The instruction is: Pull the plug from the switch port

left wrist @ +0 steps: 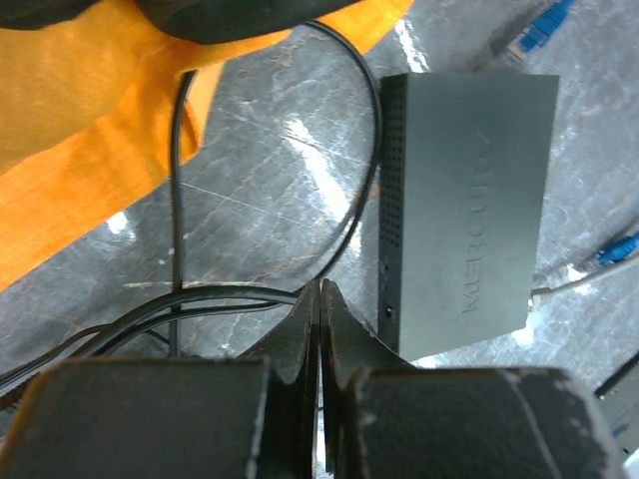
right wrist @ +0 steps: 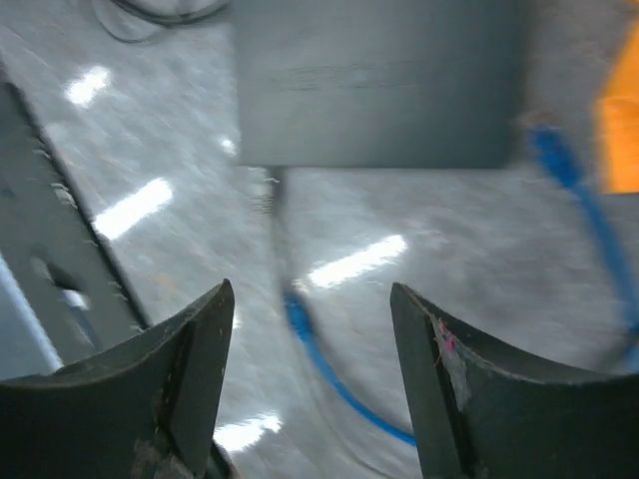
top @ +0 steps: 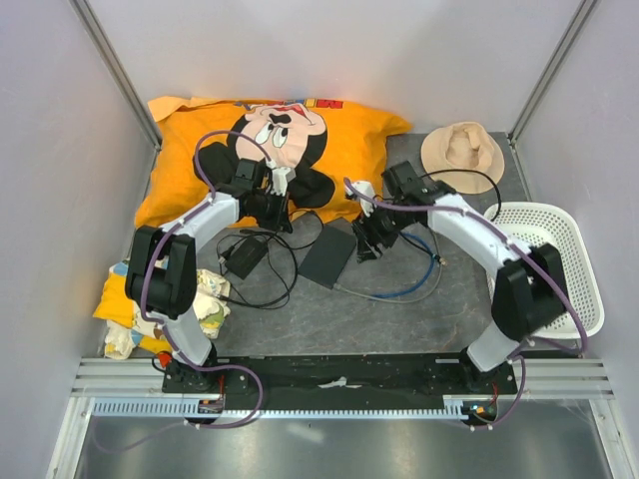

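Right hand (right wrist: 312, 294): released, empty.
Switch (right wrist: 379, 80): just ahead of that hand; light, likely slides.
Plug (right wrist: 270, 190): seated in its near edge; small, rigid; we'd pinch the body.
Left hand (left wrist: 319, 294): clenched on nothing.

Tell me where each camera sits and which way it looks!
Top external: high above and behind, looking down at the table; the left arm and right arm show.
Left wrist: on the left arm, looking at the switch and an orange pillow; the left gripper shows, shut.
Right wrist: on the right arm, looking at the switch and a blue cable; the right gripper shows, open.
Shared: all three see the switch.
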Controlling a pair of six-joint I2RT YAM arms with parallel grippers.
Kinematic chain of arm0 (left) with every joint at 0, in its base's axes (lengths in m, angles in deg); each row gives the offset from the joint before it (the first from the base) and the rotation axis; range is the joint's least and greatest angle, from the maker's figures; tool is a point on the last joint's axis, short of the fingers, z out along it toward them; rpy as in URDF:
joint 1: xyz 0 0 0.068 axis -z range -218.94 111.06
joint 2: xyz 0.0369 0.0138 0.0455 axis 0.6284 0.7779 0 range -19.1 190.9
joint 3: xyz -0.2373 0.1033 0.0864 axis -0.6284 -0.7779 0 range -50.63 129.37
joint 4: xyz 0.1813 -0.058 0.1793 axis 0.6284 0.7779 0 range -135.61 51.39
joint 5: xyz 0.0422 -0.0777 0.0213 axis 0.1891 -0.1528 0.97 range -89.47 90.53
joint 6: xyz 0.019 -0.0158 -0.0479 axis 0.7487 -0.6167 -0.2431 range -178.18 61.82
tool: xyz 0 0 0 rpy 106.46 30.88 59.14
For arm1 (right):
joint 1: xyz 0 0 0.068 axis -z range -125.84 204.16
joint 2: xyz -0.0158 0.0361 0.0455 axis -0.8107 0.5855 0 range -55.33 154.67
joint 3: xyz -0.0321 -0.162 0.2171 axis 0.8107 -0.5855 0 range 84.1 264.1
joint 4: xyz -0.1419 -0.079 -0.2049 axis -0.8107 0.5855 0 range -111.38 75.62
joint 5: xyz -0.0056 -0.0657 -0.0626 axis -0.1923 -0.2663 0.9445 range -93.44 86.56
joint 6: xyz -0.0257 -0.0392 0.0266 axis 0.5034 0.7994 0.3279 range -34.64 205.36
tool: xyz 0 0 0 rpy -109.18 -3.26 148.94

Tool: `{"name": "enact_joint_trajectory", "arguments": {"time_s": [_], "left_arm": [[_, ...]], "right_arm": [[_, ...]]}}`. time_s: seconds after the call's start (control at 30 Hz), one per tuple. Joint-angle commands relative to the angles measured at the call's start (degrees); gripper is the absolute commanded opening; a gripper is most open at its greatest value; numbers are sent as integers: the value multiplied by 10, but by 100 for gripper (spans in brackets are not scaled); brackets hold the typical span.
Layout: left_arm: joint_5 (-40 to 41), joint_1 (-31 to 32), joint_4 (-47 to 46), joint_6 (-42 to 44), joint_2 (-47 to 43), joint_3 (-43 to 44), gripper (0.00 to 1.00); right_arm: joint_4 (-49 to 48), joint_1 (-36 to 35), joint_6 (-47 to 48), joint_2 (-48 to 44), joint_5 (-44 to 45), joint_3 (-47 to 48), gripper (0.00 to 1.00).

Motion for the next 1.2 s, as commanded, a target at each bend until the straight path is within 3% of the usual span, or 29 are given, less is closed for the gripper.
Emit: {"name": "enact_joint_trajectory", "arguments": {"time_s": [0.0,0.17,0.23,0.27,0.33,0.4,0.67,1.0,1.17], "left_arm": [[-36,4,-4,-18,-32,-10,1],[31,6,-28,-110,-80,-106,1],[41,6,-57,-134,-100,-151,2],[41,6,-65,-138,-100,-162,2],[42,9,-82,-146,-89,-175,1],[38,11,-94,-145,-76,-172,1],[-9,46,-78,-120,10,-105,2],[-10,146,-80,-106,-29,-160,2],[55,148,-52,-94,-64,-162,2]], "right_arm": [[-170,18,-181,-68,-47,-136,73],[-219,15,-247,-41,-46,-201,73],[-236,14,-266,-24,-7,-200,67],[-242,14,-276,-17,16,-193,62],[-253,14,-316,12,97,-178,21],[-258,15,-326,46,135,-153,5],[-262,8,-324,160,125,-56,10],[-257,4,-313,218,111,35,16],[-218,7,-288,188,134,42,16]]}}
